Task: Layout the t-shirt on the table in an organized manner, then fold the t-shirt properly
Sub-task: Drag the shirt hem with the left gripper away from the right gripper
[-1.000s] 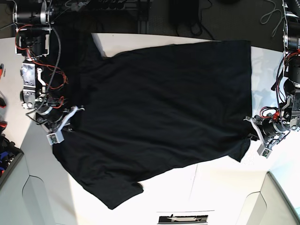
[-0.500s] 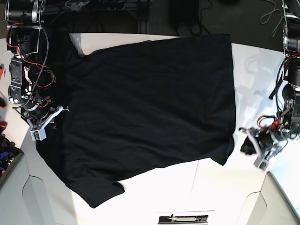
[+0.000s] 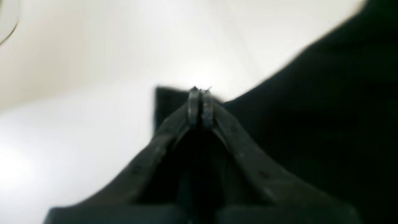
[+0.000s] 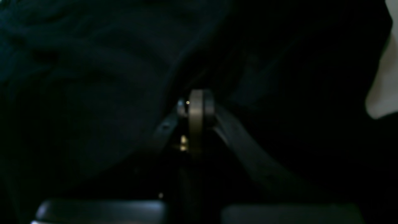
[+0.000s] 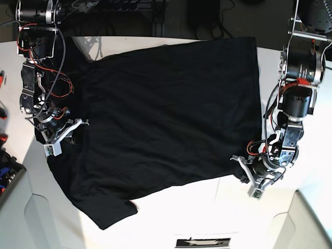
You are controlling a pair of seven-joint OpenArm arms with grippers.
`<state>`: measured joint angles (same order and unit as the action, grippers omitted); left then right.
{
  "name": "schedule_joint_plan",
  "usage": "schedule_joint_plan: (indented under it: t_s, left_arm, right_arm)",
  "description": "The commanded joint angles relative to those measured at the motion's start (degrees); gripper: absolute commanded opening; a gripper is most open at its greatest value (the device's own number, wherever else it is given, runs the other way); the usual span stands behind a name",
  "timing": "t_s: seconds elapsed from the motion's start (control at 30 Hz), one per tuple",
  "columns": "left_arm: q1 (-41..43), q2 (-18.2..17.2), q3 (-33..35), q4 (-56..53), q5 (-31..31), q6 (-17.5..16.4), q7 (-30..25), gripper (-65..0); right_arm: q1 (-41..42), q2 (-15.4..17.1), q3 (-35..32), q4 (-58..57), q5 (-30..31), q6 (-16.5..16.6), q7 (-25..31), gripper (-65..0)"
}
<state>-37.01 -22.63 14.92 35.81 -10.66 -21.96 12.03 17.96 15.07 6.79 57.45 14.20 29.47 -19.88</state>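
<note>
Tabletop [image 5: 171, 207], white, carries the black t-shirt [image 5: 166, 114] spread nearly flat across it, one sleeve trailing toward the near edge. My right gripper [image 5: 61, 139] is pressed together at the shirt's side, dark cloth all round it. My left gripper [image 5: 250, 179] is clamped tight by the hem corner.
</note>
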Motion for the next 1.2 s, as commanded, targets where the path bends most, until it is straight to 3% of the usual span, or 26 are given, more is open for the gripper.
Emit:
schedule_joint_plan:
  t_s: [0.0,0.33,0.53,0.7,0.8,0.87,1.03,1.17]
  left_arm:
    - [-2.4,-0.55,-0.35,-1.18,-0.17,0.94,-1.36,-65.0]
    - [-2.34,-1.29,-0.35,-7.39,2.67,1.86,-1.27,-65.0]
    - [-3.82,-4.96,-0.35,-7.37,2.64,6.19,-0.52,-65.0]
    - [-4.09,-7.13,-0.35,-7.37,2.4,5.73,-0.22,-65.0]
    - [-4.09,-7.21,-0.35,-6.95,0.96,0.85,0.11,-65.0]
    - [-4.09,-7.21,-0.35,-6.56,-0.57,0.26,0.46,-65.0]
    - [-4.13,-8.0,-0.37,-4.46,-1.16,6.47,2.47,-65.0]
    - [-4.11,-8.55,-0.37,-2.45,-1.14,6.51,4.94,-65.0]
  right_arm:
    - [0.28,0.17,-0.15,0.09,-1.33,0.37,-3.1,-65.0]
    - [0.28,0.24,-0.15,0.09,-2.1,0.35,-4.04,-65.0]
    - [0.26,0.94,0.39,0.09,-4.79,0.31,-4.35,-65.0]
    - [0.26,2.12,1.2,0.09,-4.5,0.26,-4.35,-65.0]
    - [0.26,2.25,1.42,0.09,-3.85,0.31,-4.46,-65.0]
    - [0.26,2.25,1.42,0.09,-2.84,0.28,-5.01,-65.0]
    - [-0.37,2.27,2.99,0.11,-2.19,0.31,-6.86,-65.0]
    - [-2.29,2.27,7.06,0.44,-2.01,0.31,-6.67,-65.0]
